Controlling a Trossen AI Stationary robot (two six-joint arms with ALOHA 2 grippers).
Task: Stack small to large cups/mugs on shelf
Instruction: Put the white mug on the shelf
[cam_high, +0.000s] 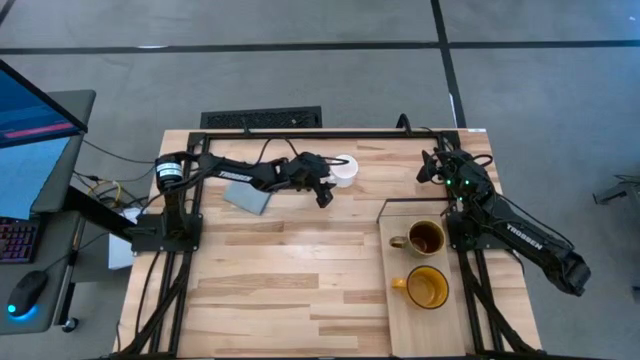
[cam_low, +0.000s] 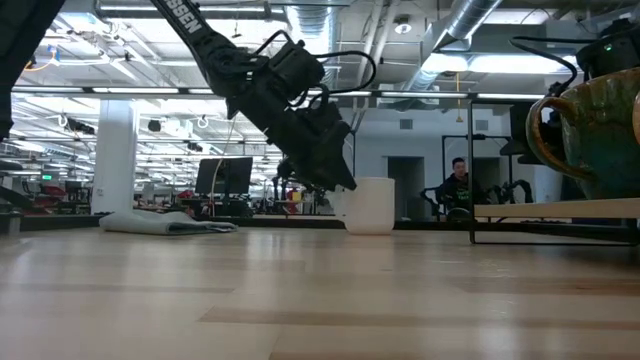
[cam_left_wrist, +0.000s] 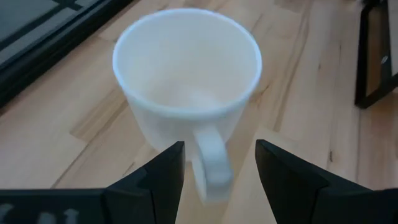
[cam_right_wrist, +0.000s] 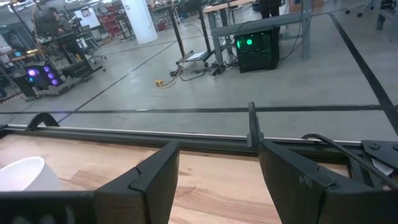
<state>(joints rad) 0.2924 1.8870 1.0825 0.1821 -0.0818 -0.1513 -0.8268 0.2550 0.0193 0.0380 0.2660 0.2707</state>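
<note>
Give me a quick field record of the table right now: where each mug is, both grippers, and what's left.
white mug: upright on the tabletop, off the shelf, handle toward left gripper
brown mug: on the shelf
yellow mug: on the shelf, beside the brown one
left gripper: open, fingers either side of the white mug's handle, not closed
right gripper: open, empty, waiting at the table's far right
cloth: under the left arm
left to do: white mug not yet moved

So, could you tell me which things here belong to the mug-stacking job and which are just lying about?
Part of the job:
- white mug, on the tabletop, handle between the open left gripper fingers
- dark brown mug, on the shelf
- yellow-orange mug, on the shelf
- right gripper, open, waiting by the table's far edge

Lying about:
- grey-blue cloth, beside the left arm
</note>
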